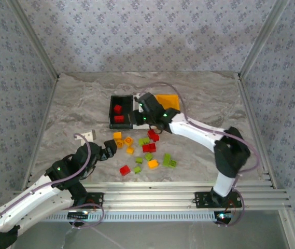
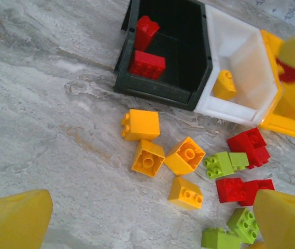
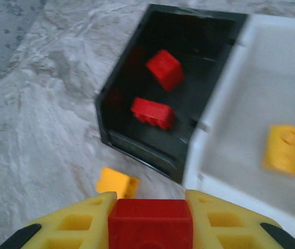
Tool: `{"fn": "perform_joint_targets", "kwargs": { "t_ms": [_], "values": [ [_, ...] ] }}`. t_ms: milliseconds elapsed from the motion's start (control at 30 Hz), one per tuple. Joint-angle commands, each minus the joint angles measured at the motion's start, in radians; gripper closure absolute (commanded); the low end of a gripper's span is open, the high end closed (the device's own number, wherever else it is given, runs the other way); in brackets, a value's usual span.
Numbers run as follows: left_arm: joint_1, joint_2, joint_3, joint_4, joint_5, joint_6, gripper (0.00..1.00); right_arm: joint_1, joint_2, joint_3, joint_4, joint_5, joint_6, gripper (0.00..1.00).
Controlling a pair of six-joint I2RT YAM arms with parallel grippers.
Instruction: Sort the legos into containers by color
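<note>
Nearest the bases, the left gripper (image 1: 109, 147) is held over the table (image 1: 74, 104), its fingers spread wide and empty. Just beyond, red, orange-yellow and green bricks (image 1: 148, 148) are scattered. Farther on, a red brick (image 3: 150, 231) is clamped by the right gripper (image 3: 150, 218). Two red bricks (image 2: 147, 65) are seen in the black bin (image 2: 157, 87) and one orange-yellow brick (image 2: 224, 85) in the white bin (image 2: 240, 62). The orange-yellow bin (image 1: 168, 100) is set alongside.
</note>
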Motion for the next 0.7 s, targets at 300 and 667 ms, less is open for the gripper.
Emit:
{"fn": "perform_joint_targets", "kwargs": {
  "t_ms": [300, 667],
  "values": [
    [0.03, 0.011, -0.024, -0.047, 0.155, 0.032, 0.01, -0.017, 0.46, 0.583, -0.151, -0.002, 0.026, 0.58],
    [0.028, 0.162, -0.011, 0.0, 0.355, 0.097, 0.01, -0.037, 0.305, 0.432, -0.06, 0.005, 0.06, 0.29]
  ]
}}
